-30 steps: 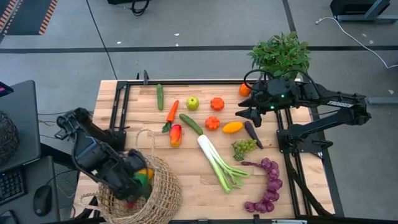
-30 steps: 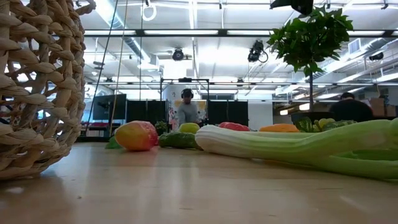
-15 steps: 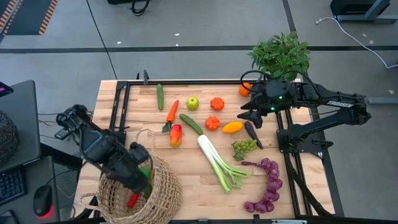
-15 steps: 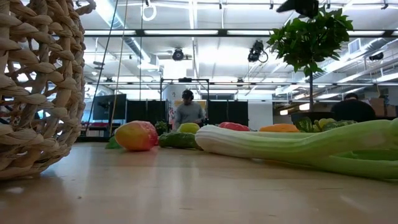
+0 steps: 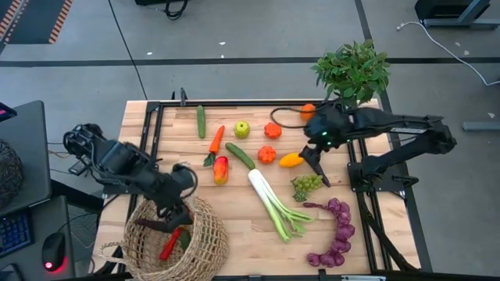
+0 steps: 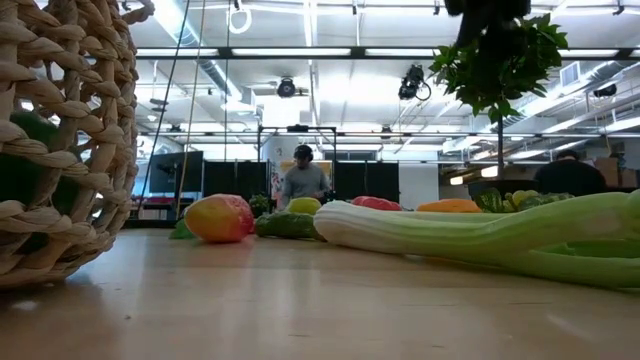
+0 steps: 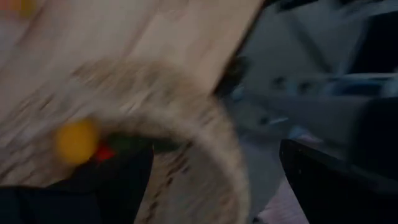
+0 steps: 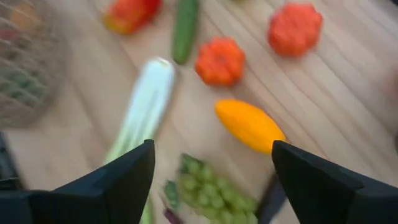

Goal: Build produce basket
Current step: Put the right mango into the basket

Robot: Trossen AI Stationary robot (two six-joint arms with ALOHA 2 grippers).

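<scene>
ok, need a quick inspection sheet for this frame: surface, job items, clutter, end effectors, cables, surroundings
Surface: wooden table, black frame rails along its back and sides.
Job's things: wicker basket at front left, a few pieces already inside; leek, string of purple onions, green grapes, carrot, cucumbers, apple, orange pieces loose on the table.
Clutter: potted plant at back right corner.
End effectors: left end effector open over the basket, empty; right end effector open above the yellow pepper, empty.
Cables: one black loop beside the right arm.
Surroundings: person standing far behind the table.
</scene>
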